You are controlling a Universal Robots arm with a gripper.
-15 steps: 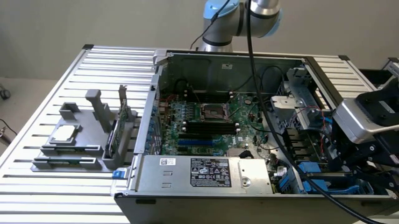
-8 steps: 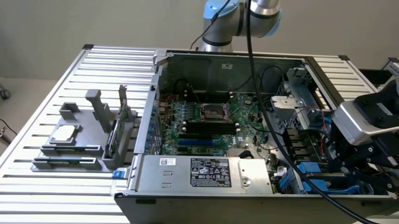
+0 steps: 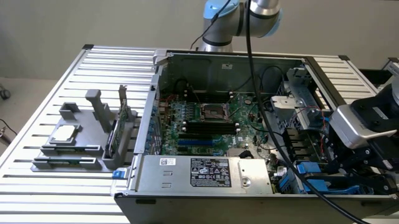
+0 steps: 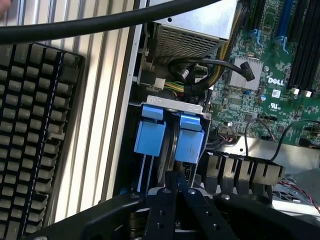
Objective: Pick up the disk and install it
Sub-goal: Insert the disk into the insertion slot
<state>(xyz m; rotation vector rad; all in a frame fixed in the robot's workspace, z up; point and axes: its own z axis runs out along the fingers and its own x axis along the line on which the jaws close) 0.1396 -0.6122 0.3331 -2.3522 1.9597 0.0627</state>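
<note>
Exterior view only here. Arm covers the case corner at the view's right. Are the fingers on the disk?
Observer: Wrist view: fingers shut, tips together, nothing visibly between them.
Operator: Where's the disk?
Observer: Two blue carrier tabs sit side by side in the drive bay, just ahead of the fingers.
Operator: Anything outside the case there?
Observer: A black keyboard lies on the slatted table alongside.

Smooth blue plastic rails on disk [image 4: 150,137], just ahead of fingers [image 4: 162,207]; fingers matt black; desk [image 4: 107,75] beside: ribbed bare metal.
</note>
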